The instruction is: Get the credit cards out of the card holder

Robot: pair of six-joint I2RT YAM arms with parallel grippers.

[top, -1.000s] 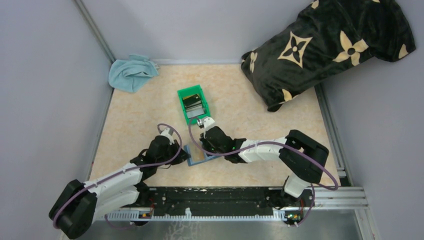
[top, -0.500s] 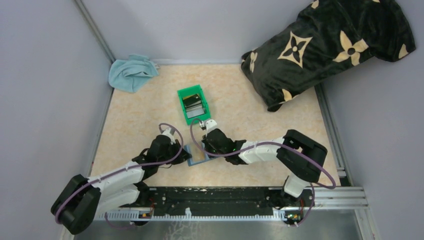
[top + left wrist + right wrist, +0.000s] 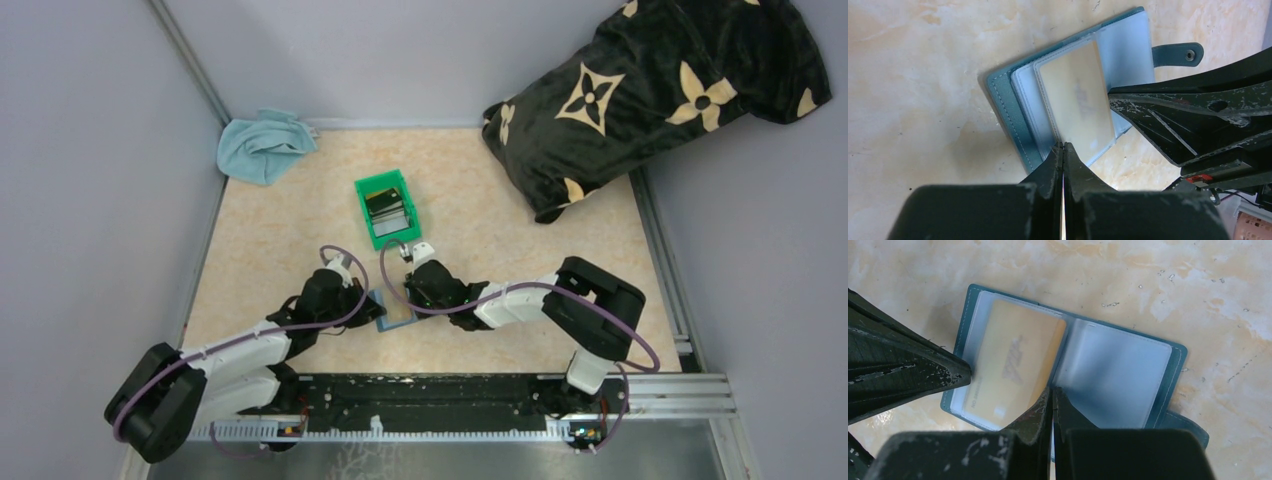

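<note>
The card holder [image 3: 396, 313] lies open on the table, teal outside and pale blue inside [image 3: 1120, 372]. A tan credit card [image 3: 1013, 360] sits in its clear sleeve [image 3: 1078, 95]. My left gripper [image 3: 1063, 146] is shut, its tips resting on the near edge of that sleeve. My right gripper [image 3: 1052, 389] is shut too, tips pressing on the holder's middle fold beside the tan card. In the top view both grippers, left [image 3: 372, 306] and right [image 3: 410, 300], meet over the holder. Dark and silvery credit cards [image 3: 385, 205] lie in the green bin.
The green bin [image 3: 368, 186] stands just behind the holder. A light blue cloth [image 3: 262, 143] lies in the far left corner. A black flower-patterned pillow [image 3: 650, 90] fills the far right. The holder's snap tab [image 3: 1178, 52] sticks out toward the right arm's fingers [image 3: 1193, 107].
The right arm has drawn slightly leftward, its elbow moving in. The left arm shifted a little. The holder stays in place and both grippers stay shut.
</note>
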